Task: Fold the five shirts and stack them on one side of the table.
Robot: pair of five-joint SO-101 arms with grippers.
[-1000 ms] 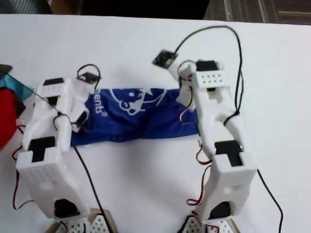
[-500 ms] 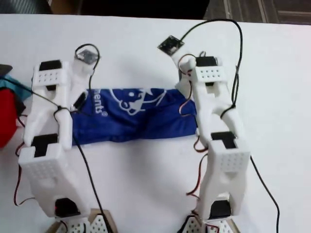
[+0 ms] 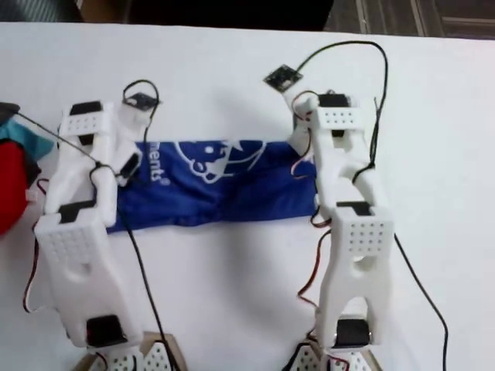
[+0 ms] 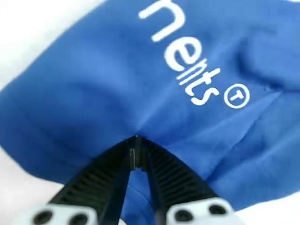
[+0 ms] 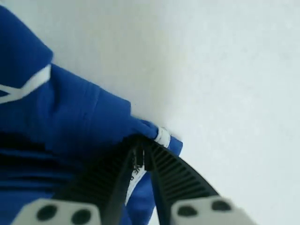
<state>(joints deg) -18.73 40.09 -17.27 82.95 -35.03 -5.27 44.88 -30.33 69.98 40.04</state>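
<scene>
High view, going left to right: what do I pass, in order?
Red cloth → left gripper → blue shirt → right gripper. Each gripper is shut on one end of the blue shirt.

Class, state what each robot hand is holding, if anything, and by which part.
Both hold the blue shirt: the left hand pinches a fold near the white lettering, the right hand pinches the opposite end by a white tag.
</scene>
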